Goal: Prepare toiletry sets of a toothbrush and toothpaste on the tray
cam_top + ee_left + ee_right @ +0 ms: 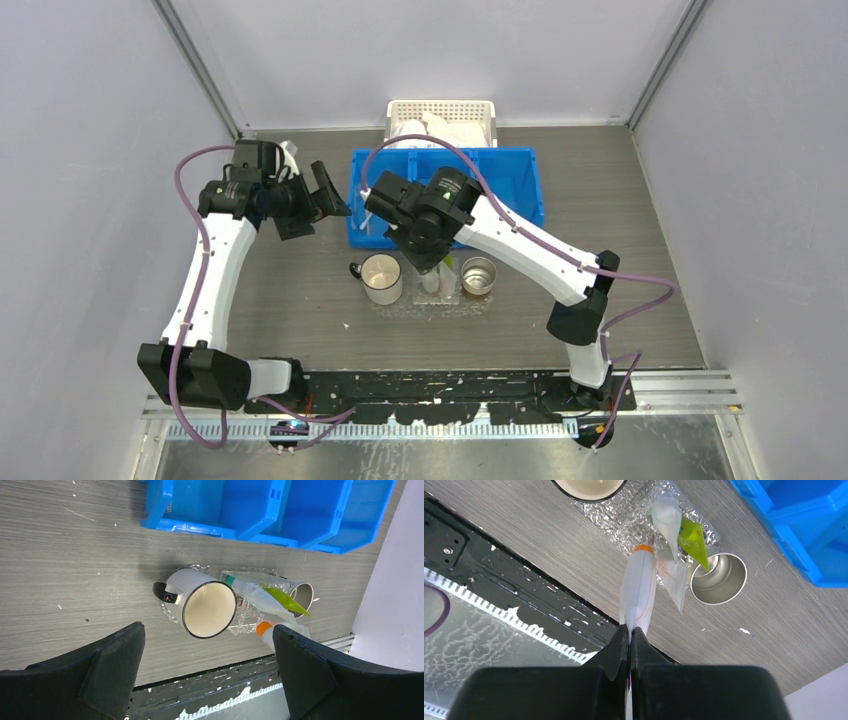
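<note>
My right gripper (630, 630) is shut on the flat tail of a white toothpaste (639, 587) with an orange cap. It hangs cap-down over the near edge of the clear tray (624, 522). This shows in the top view too, with the right gripper (432, 262) above the tray (400, 312). On the tray lie a white tube with a teal cap (255, 595) and a green tube (287, 600), crossing each other. My left gripper (207, 637) is open and empty, raised at the table's left (322, 200). I cannot make out any toothbrush.
A white mug (382, 278) stands at the tray's left end and a steel cup (478, 277) at its right end. The blue three-compartment bin (520, 175) sits behind them, with the white perforated basket (441, 108) further back. The black base rail (450, 385) runs along the near edge.
</note>
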Controlling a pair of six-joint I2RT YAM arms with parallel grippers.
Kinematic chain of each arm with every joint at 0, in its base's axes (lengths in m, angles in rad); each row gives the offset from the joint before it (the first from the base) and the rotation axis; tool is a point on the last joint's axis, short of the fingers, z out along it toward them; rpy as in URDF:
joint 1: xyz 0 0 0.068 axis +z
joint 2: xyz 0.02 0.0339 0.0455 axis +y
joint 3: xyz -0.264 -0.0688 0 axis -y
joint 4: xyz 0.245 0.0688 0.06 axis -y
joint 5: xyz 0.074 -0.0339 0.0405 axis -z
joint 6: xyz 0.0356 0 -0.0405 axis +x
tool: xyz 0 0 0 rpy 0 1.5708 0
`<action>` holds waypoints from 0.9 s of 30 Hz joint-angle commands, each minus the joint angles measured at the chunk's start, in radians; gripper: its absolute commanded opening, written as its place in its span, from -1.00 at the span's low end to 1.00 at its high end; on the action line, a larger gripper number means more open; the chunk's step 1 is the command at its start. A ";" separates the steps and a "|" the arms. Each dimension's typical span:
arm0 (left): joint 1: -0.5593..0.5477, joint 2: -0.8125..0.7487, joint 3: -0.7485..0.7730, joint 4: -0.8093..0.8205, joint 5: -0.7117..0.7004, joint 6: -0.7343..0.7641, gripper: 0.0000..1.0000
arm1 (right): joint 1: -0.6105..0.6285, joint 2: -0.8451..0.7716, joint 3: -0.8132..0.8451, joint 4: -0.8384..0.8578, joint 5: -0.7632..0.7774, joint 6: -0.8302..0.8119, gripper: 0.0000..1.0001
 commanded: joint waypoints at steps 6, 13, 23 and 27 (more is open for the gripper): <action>0.007 -0.025 -0.002 0.007 -0.022 0.024 1.00 | -0.022 0.032 0.053 0.054 -0.033 -0.042 -0.98; 0.010 -0.019 -0.007 0.009 -0.025 0.028 1.00 | -0.048 0.023 -0.016 0.115 -0.076 -0.051 -0.99; 0.012 -0.010 -0.011 0.017 -0.025 0.027 1.00 | -0.072 0.007 -0.076 0.158 -0.098 -0.061 -0.98; 0.012 -0.008 -0.011 0.019 -0.025 0.026 1.00 | -0.082 0.003 -0.103 0.179 -0.110 -0.067 -0.98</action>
